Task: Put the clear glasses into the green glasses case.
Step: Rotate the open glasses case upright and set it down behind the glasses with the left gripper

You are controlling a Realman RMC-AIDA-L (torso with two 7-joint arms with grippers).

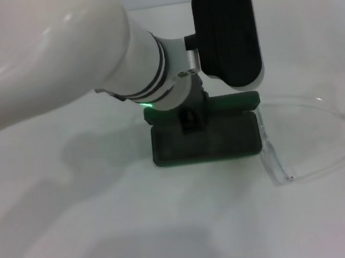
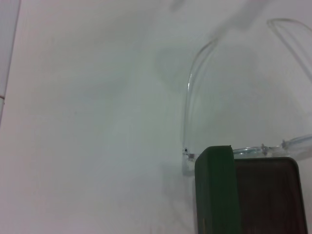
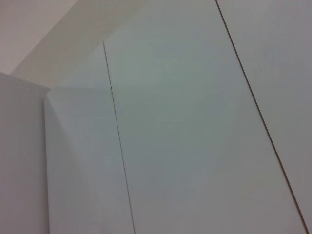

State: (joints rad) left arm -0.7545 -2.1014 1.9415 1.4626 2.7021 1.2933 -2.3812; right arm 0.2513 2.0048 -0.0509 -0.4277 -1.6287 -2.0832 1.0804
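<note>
The green glasses case [image 1: 204, 139] lies open on the white table [image 1: 110, 237]; the left gripper [image 1: 189, 119] grips it by its green edge. The clear glasses [image 1: 300, 145] lie just beside the case's right end

Left arm [image 1: 56, 55]: glossy white rounded shell; silver wrist collar with dark rings; small green indicator light [image 1: 147, 104]; black oblong wrist housing [image 1: 226, 31], white-edged; dark end effector [image 1: 190, 119].
</note>
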